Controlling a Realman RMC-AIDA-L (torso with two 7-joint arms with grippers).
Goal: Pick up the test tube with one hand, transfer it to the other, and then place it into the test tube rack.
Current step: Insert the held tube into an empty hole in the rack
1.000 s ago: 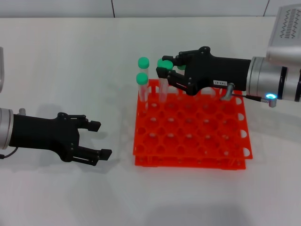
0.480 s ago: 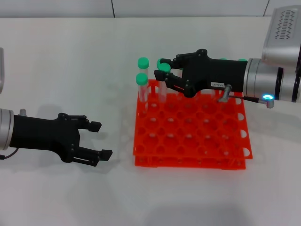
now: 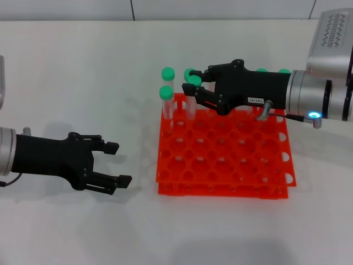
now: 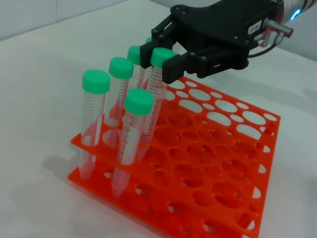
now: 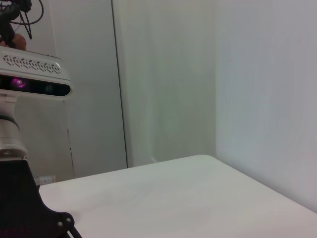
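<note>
My right hand (image 3: 194, 88) reaches over the far edge of the test tube rack (image 3: 231, 165), and its fingers (image 4: 171, 67) are clamped on the test tube (image 4: 154, 94) just under the green cap. The tube stands nearly upright with its lower end already down inside a hole in the upper tier, in the rack's far corner on my left. I judge the transfer done and the placing almost finished; what is left is to settle the tube and let go.

Close on the far side of my fingertips stands another capped tube (image 4: 134, 54). On their outer side, beyond the tips, two more crowd in (image 4: 94, 119) (image 4: 118, 94) (image 4: 131, 134). That is the main hazard. When I spread my fingers, the outer one may nudge a neighbour's cap and tip it in its hole, because the gaps here are narrow. If I pull back while the pads are not fully clear, friction could drag the tube up out of the hole or lean it against the others. I cannot tell whether its tip has found the lower tier; released early, it could drop crooked.

My left hand (image 3: 105, 163) rests low over the counter (image 3: 83, 72), well apart from the rack on my left, fingers apart and holding nothing.
</note>
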